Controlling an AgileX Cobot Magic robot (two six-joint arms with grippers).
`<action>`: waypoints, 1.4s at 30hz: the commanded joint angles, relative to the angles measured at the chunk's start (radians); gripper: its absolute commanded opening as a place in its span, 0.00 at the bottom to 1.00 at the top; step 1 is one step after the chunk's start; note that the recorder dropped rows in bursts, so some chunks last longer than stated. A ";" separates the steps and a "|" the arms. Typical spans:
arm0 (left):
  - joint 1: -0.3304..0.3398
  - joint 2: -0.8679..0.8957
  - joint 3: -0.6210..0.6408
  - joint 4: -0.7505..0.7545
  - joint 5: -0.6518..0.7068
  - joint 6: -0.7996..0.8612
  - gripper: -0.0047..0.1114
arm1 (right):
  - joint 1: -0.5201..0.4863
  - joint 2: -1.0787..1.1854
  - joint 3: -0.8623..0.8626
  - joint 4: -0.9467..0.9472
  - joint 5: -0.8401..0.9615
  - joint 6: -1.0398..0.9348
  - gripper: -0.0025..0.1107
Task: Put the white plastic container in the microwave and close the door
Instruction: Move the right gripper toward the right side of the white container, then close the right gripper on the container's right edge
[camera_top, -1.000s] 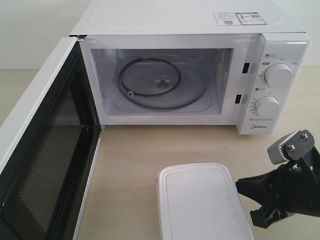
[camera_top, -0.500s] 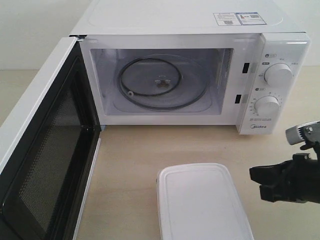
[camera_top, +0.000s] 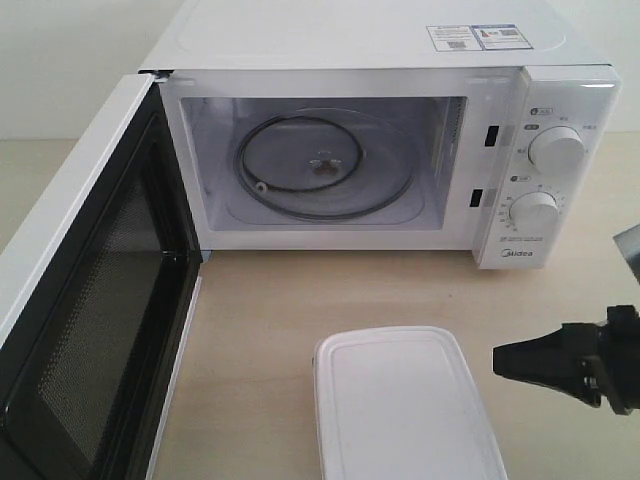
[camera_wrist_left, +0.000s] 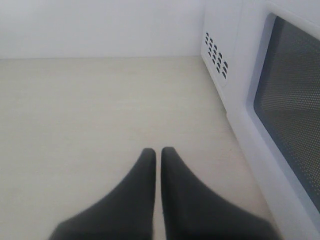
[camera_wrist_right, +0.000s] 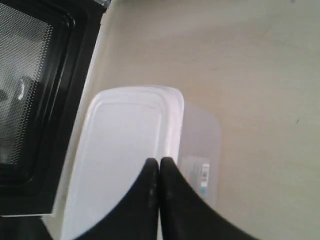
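The white plastic container (camera_top: 400, 405) lies lidded on the table in front of the microwave (camera_top: 380, 130), whose cavity holds the glass turntable (camera_top: 320, 165). The door (camera_top: 90, 300) hangs wide open at the left, mesh side in. My right gripper (camera_top: 500, 360) is shut, just right of the container and apart from it; in the right wrist view its tips (camera_wrist_right: 159, 162) hover over the container (camera_wrist_right: 125, 145). My left gripper (camera_wrist_left: 156, 151) is shut with nothing in it, above bare table beside the door (camera_wrist_left: 290, 110), and does not show in the exterior view.
Two round dials (camera_top: 555, 150) sit on the microwave's right panel. The open door takes up the left front of the tan table (camera_top: 260, 330). A white wall (camera_wrist_left: 100, 25) stands behind.
My right gripper has stayed shut while drawing back to the right and turning. The container and door have not moved.
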 joint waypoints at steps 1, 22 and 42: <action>0.002 -0.002 0.004 0.001 -0.003 0.002 0.08 | -0.007 -0.001 -0.026 -0.115 -0.031 0.258 0.02; 0.002 -0.002 0.004 0.001 -0.003 0.002 0.08 | -0.007 -0.001 -0.106 -0.183 -0.104 0.505 0.34; 0.002 -0.002 0.004 0.001 -0.003 0.002 0.08 | 0.018 -0.001 0.013 -0.183 0.063 0.546 0.34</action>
